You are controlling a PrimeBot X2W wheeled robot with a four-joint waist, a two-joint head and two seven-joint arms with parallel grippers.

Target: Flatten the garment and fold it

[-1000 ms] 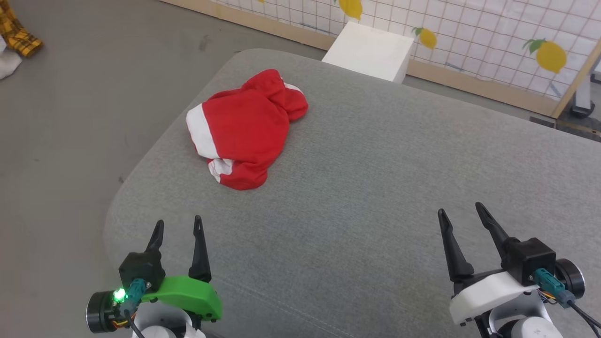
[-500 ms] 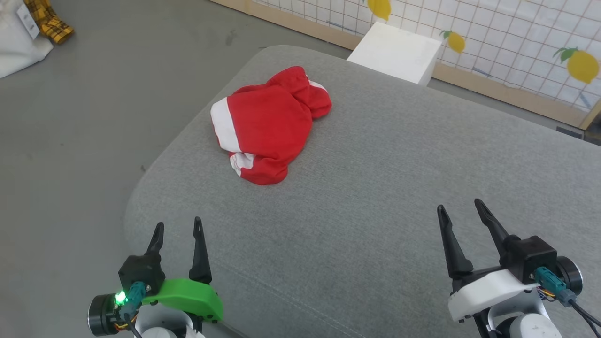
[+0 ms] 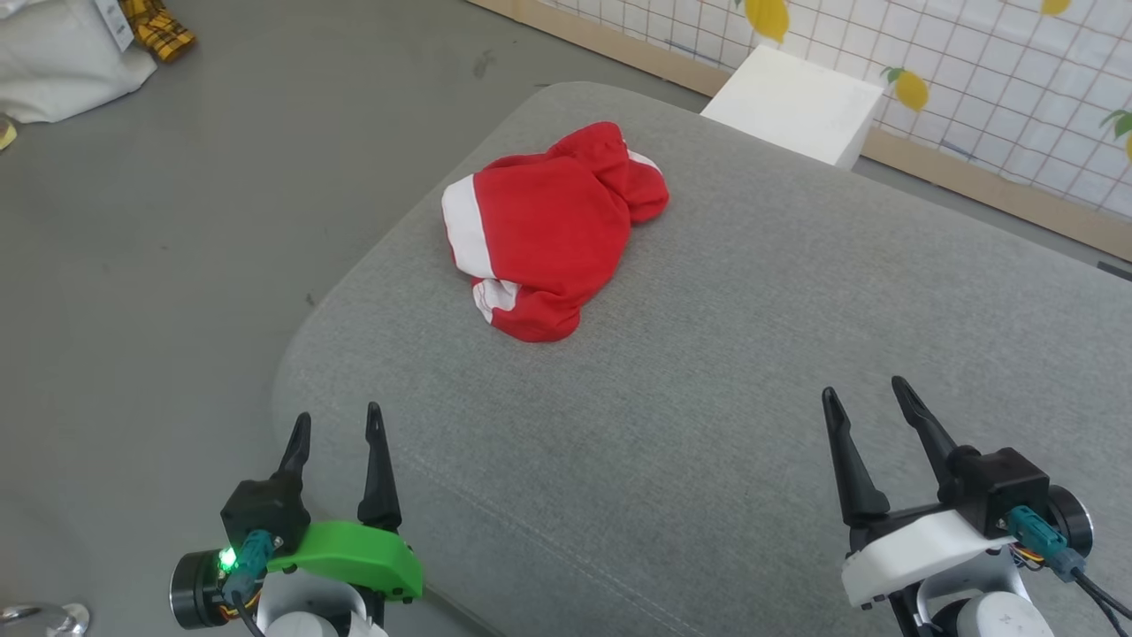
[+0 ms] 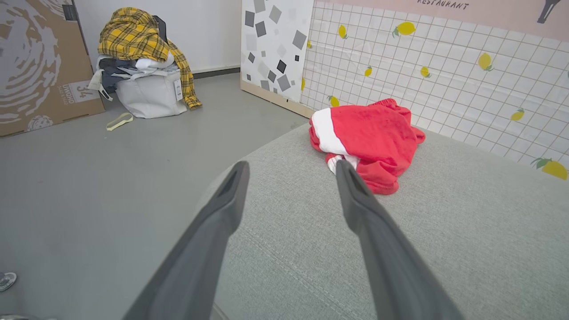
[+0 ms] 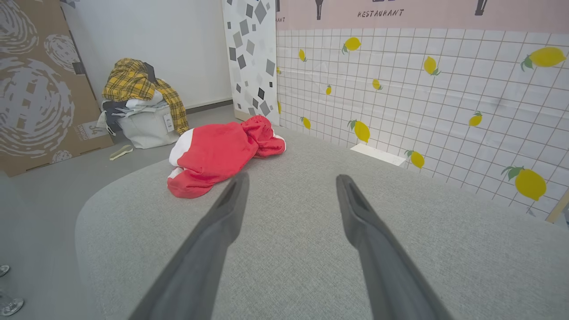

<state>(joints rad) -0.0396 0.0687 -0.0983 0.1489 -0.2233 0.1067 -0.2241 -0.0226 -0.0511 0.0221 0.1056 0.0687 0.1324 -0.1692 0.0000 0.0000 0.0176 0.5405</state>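
grey cushion [image 3: 707, 398] | garment [image 3: 548, 230] crumpled | left wrist: cardboard [image 4: 35, 66] beside plaid pile [image 4: 138, 40]

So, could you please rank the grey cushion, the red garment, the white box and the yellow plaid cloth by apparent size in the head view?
Largest to smallest:
grey cushion
red garment
white box, farther off, so its true size is unsure
yellow plaid cloth, cut by the picture's edge

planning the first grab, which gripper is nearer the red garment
Left. The left gripper hangs short of the garment, slightly left; the right gripper is farther, well to its right.
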